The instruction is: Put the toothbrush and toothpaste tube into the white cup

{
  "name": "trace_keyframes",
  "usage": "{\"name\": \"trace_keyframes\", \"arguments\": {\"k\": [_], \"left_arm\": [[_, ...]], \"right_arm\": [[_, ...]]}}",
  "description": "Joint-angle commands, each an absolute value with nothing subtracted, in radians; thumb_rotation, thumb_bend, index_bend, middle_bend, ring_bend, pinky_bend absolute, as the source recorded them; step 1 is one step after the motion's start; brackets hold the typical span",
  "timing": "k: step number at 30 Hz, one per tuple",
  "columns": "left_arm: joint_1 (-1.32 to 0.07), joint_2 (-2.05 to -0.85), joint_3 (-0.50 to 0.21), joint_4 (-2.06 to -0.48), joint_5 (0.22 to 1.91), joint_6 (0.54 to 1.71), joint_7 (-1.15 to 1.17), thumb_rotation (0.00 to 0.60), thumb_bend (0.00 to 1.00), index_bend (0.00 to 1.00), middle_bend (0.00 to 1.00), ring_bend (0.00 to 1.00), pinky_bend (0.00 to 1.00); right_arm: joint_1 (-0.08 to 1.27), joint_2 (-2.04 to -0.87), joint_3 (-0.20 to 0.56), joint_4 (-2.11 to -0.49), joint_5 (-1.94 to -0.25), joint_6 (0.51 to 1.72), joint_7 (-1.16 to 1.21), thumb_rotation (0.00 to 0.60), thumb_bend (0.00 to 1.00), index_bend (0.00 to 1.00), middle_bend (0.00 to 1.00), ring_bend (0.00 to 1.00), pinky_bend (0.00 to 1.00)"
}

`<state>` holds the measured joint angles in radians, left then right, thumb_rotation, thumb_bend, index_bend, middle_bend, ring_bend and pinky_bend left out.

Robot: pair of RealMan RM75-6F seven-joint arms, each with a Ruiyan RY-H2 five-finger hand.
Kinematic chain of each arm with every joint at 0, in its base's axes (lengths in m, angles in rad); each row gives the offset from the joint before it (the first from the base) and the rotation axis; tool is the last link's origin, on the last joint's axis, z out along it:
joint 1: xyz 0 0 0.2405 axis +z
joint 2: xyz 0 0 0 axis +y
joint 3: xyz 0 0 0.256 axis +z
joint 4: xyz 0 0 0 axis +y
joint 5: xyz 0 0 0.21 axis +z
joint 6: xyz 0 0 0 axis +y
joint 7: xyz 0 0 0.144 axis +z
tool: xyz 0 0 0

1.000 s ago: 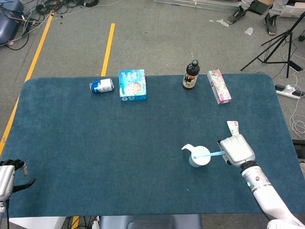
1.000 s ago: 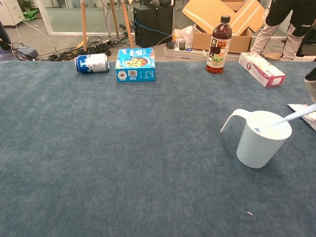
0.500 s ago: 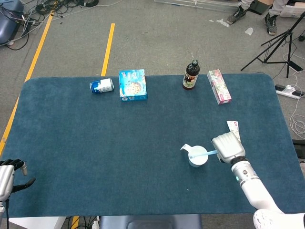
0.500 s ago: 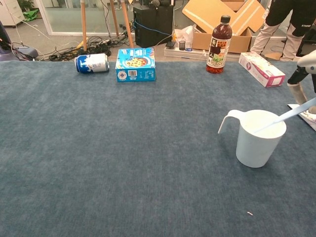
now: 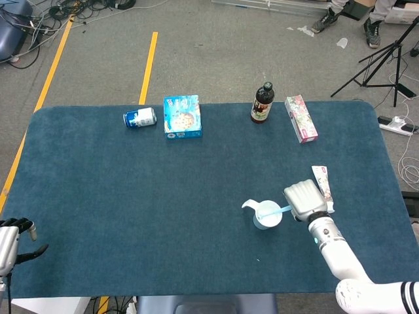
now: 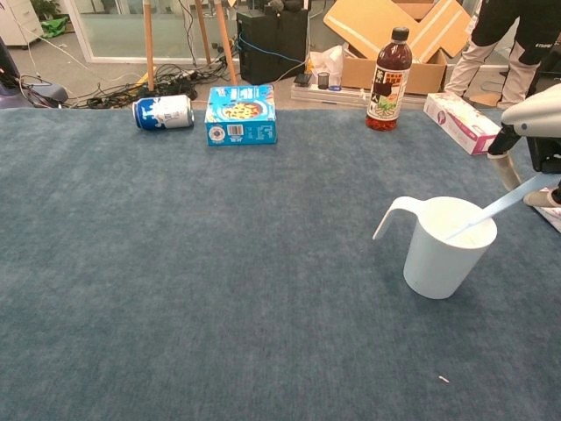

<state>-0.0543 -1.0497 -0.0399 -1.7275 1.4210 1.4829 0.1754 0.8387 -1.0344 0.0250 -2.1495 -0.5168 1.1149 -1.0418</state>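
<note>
The white cup (image 5: 267,216) (image 6: 443,250) stands upright on the blue table, right of centre, its handle pointing left. A light blue toothbrush (image 5: 283,209) (image 6: 501,203) leans on the cup's rim with one end inside. My right hand (image 5: 303,199) (image 6: 535,123), just right of the cup, holds the other end. The toothpaste tube (image 5: 323,184) lies flat on the cloth right of that hand; the chest view shows only a sliver at the edge. My left hand (image 5: 9,241) hangs at the table's near left corner, holding nothing, fingers apart.
Along the far edge lie a blue can (image 5: 140,118) on its side, a blue box (image 5: 182,116), a dark bottle (image 5: 262,103) and a pink box (image 5: 301,118). A tripod (image 5: 386,59) and cables stand beyond the table's right side.
My right hand has moved left and slightly away with the toothbrush. The cup has slid left with it, and more of the toothpaste tube now shows beside the hand.
</note>
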Motion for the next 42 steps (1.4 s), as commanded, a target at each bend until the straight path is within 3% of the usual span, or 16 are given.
{"name": "trace_keyframes", "arguments": {"k": [1, 9, 14, 29, 42], "left_arm": [[-0.054, -1.050, -0.040, -1.727, 1.420, 1.483, 0.176, 0.600, 0.00, 0.66, 0.54, 0.44, 0.41], [-0.054, -1.049, -0.041, -1.727, 1.419, 1.483, 0.174, 0.600, 0.00, 0.66, 0.54, 0.44, 0.41], [-0.054, -1.050, -0.040, -1.727, 1.419, 1.481, 0.176, 0.600, 0.00, 0.66, 0.54, 0.44, 0.41], [-0.054, -1.049, -0.040, -1.727, 1.418, 1.480, 0.174, 0.600, 0.00, 0.66, 0.54, 0.44, 0.41], [-0.054, -1.051, -0.039, -1.728, 1.419, 1.480, 0.180, 0.600, 0.00, 0.66, 0.54, 0.44, 0.41]], "right_arm": [[0.859, -1.034, 0.019, -2.158, -0.499, 1.112, -1.042, 0.600, 0.28, 0.56, 1.00, 1.00, 1.00], [0.882, -1.029, 0.002, -2.164, -0.495, 1.109, -1.017, 0.600, 0.27, 0.32, 1.00, 1.00, 1.00], [0.883, -1.025, -0.005, -2.165, -0.525, 1.108, -0.984, 0.600, 0.27, 0.24, 1.00, 1.00, 1.00], [0.820, -1.002, 0.014, -2.140, -0.766, 1.119, -0.780, 0.600, 0.26, 0.23, 1.00, 1.00, 1.00], [0.594, -0.853, -0.028, -2.079, -1.125, 1.258, -0.475, 0.600, 0.25, 0.22, 1.00, 1.00, 1.00]]}}
